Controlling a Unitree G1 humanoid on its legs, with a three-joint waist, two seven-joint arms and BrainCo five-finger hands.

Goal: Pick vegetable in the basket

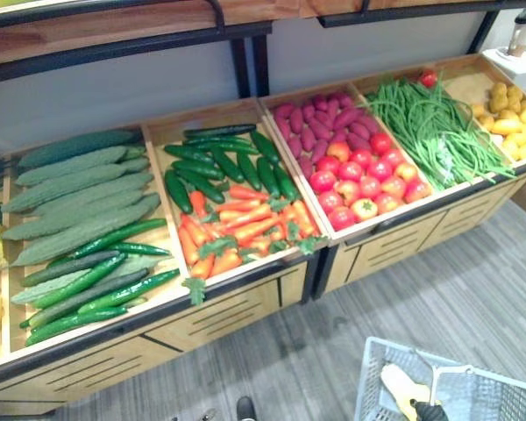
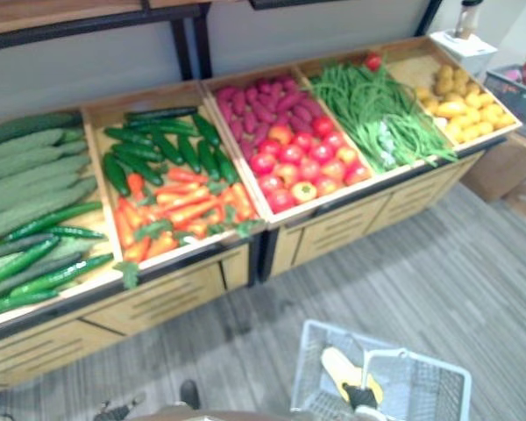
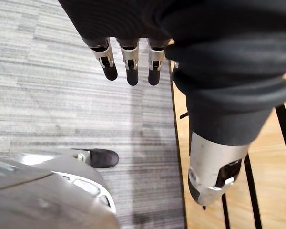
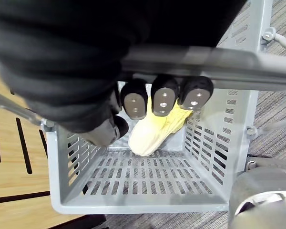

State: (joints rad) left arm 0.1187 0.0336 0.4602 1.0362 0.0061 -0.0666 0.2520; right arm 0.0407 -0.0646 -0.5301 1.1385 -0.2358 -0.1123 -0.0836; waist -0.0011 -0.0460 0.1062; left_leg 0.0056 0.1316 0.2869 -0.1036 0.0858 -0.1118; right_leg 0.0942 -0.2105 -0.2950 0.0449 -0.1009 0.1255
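A pale grey slotted plastic basket [image 4: 219, 143] is holding 1 pale yellow tapering vegetable [image 4: 152, 133], which is lying on the slotted bottom against one wall, creamy at its rounded tip and yellower further back. The right hand [image 4: 163, 99] is grasping the basket's grey bar handle [image 4: 229, 64], fingers curled over it. The left hand [image 3: 128, 62] is hanging released, fingers straight, over the grey striped carpet [image 3: 47, 95]. Beyond, slanted wooden bins [image 1: 270, 118] are displaying dark green cucumbers [image 1: 219, 162], orange carrots [image 1: 237, 224], red tomatoes [image 1: 359, 180], purple sweet potatoes [image 1: 316, 118] and green beans [image 1: 434, 127]
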